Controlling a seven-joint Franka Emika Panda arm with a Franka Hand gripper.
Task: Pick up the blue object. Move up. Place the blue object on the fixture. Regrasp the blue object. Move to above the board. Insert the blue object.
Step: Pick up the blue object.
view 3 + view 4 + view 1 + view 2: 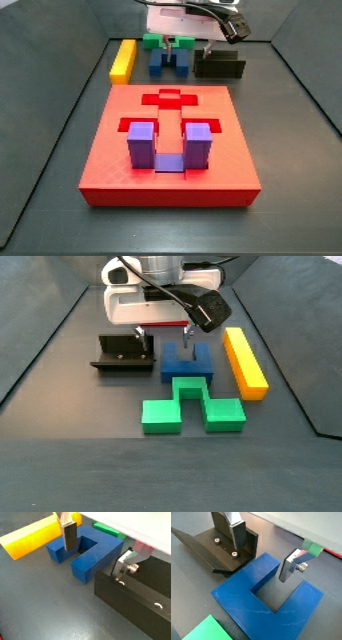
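Now | pincer apart, low over blue object | one finger inside the U slot, other finger outside (nothing held) | fixture just beside.

A dark grey, faintly mottled floor spreads beneath the gripper, which hangs low over it; dark walls rise on either side.

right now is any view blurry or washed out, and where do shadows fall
In both wrist views the blue object looks sharp, with the gripper straddling one prong. In a wrist view the pale gripper body is washed out. In a side view the gripper casts soft shadow over the blue object and fixture; the board is evenly lit.
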